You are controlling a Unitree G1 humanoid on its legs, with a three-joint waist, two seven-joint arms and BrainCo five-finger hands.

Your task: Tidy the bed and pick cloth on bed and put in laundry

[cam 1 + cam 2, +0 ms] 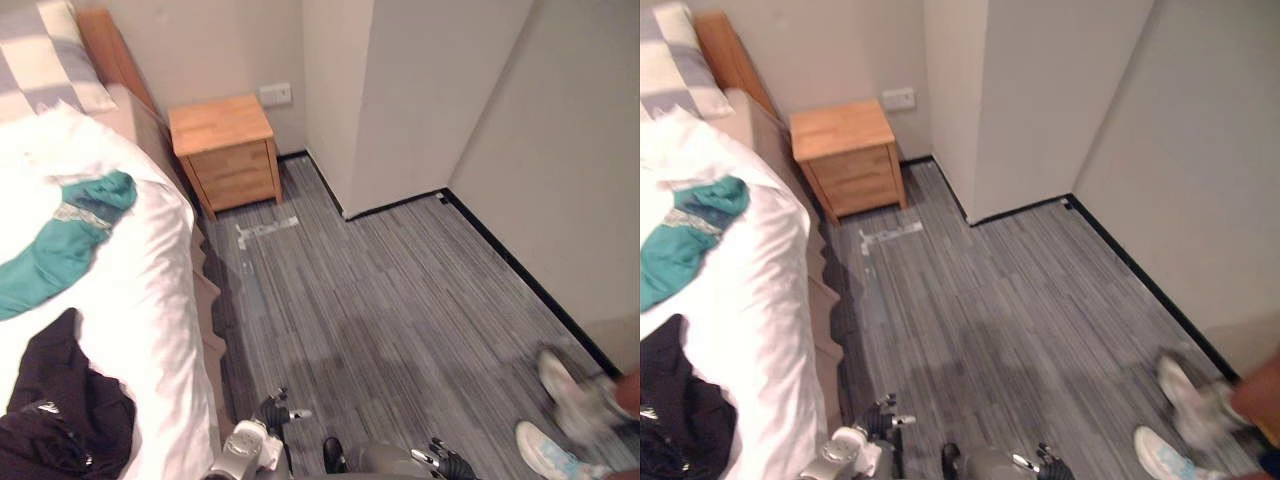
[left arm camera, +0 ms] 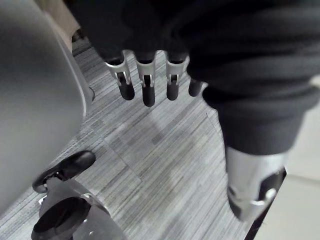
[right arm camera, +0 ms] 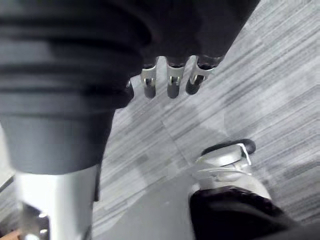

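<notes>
A teal cloth [image 1: 65, 245] lies crumpled on the white duvet of the bed [image 1: 140, 300] at the left. A black cloth [image 1: 60, 410] is heaped nearer to me on the same duvet, by the bed's near corner. My left hand [image 2: 147, 85] hangs low beside the bed's edge over the grey floor, fingers straight and holding nothing. My right hand [image 3: 170, 82] hangs the same way over the floor, open and empty. Both hands are well apart from the cloths.
A grey-and-white checked pillow [image 1: 45, 60] lies at the head of the bed. A wooden nightstand [image 1: 225, 150] stands against the far wall beside it. A wall corner [image 1: 400, 100] juts out ahead. A person's white shoes [image 1: 575, 410] stand at the lower right.
</notes>
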